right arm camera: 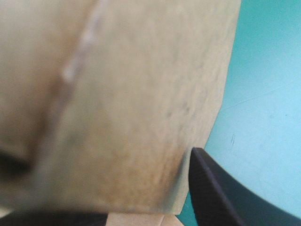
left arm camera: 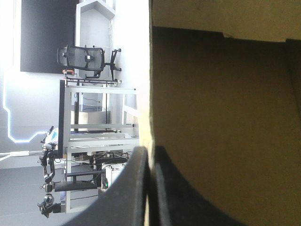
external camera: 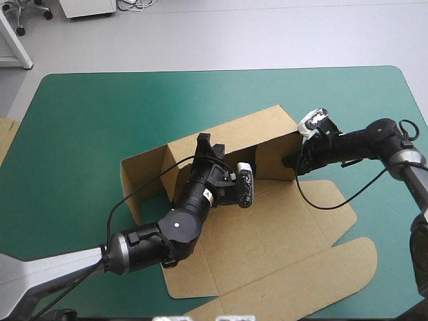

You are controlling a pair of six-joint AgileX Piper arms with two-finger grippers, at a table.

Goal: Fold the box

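Box progress reads best from the grips outward. The left claw is pressed together on the top edge of the long rear wall, the board a thin pale line between its black fingers. The right claw sits at the short end wall on the right (board fills most of its wrist view, but it is not clamped there yet, only closing at the wall). Around them the rear wall stands upright, the right end wall is raised against it, and the left end panel leans up at the other corner. Toward the near edge the rest of the sheet lies flat: floor, front panels and the big rounded lid flap. The box lies about mid-tabletop, nearer the front edge, with some spare board at the left edge. My judgement: only an early stage is done, and tucking the ends and raising and locking the front wall remain.
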